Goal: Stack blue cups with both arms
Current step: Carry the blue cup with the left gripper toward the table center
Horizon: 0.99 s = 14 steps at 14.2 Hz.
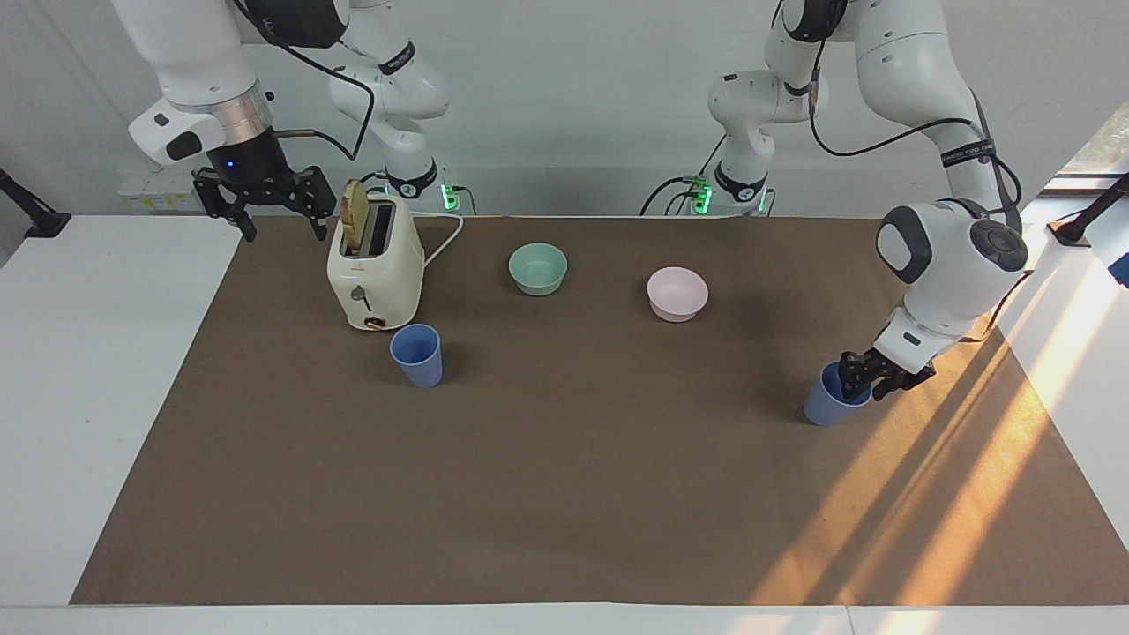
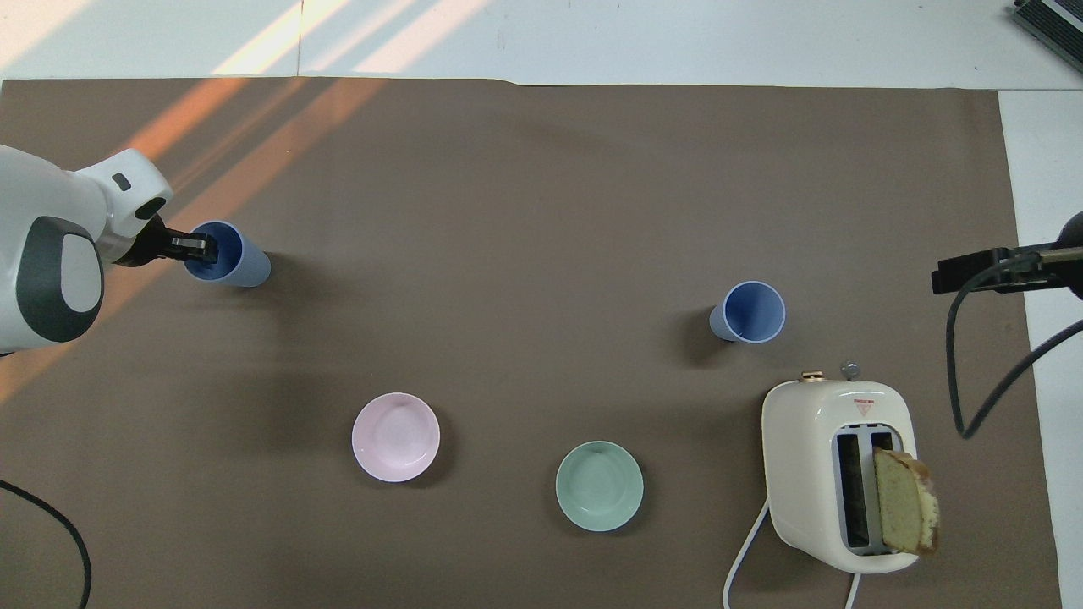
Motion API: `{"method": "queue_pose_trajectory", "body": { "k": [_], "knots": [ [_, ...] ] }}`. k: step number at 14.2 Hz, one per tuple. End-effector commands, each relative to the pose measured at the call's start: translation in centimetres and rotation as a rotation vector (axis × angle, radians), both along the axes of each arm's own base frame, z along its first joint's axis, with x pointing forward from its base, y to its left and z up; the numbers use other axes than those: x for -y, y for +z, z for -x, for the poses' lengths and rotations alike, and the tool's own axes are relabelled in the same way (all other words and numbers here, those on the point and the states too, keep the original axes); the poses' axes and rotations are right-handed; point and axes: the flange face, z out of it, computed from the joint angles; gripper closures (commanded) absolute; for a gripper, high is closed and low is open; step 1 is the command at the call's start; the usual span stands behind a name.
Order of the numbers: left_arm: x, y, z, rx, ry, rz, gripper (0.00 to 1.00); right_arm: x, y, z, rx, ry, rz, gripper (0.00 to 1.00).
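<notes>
Blue cups stand well apart: the left pincer [image 1: 863,381] straddles the rim of the one [image 1: 829,401] at its arm's end, grip unconfirmed, presumably to carry it to the cup [image 1: 417,354] by the toaster [image 1: 375,269], while the right pincer [image 1: 265,198] waits open.

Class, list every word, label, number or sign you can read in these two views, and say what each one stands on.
No text can be read for certain.
Toaster: a small red triangular sign on top, its print too small to read.
Left arm's wrist band: white lettering, too blurred to read.
Right arm's band: white lettering, unreadable.
</notes>
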Motion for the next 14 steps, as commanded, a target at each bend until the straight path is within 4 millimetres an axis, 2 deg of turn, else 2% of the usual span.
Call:
{"method": "queue_pose_trajectory", "body": {
  "k": [1,4,6,8,11,13,14],
  "knots": [
    [0.1,0.0,0.8,-0.006,-0.009,0.017,1.0,0.3,0.2,0.3,0.01,0.01,-0.015,0.0],
    [0.9,0.5,0.8,-0.011,-0.021,0.02,1.0,0.3,0.2,0.3,0.01,0.01,-0.015,0.0],
    [1.8,3.2,1.3,0.0,-0.037,0.023,1.0,0.3,0.2,0.3,0.01,0.01,-0.015,0.0],
    [4.2,5.6,1.9,0.016,-0.065,0.025,1.0,0.3,0.1,0.4,0.007,0.008,-0.015,0.0],
    [11.1,5.5,3.0,0.01,-0.088,0.033,1.0,-0.6,0.1,0.4,0.005,0.028,-0.016,0.0],
    [17.4,5.3,4.3,0.003,-0.102,0.039,1.0,-0.5,0.1,0.4,0.004,0.025,-0.016,0.0],
    [19.9,5.1,5.0,-0.006,-0.079,0.043,1.0,-0.1,0.1,0.4,0.005,0.017,-0.016,0.0]
  ]
}}
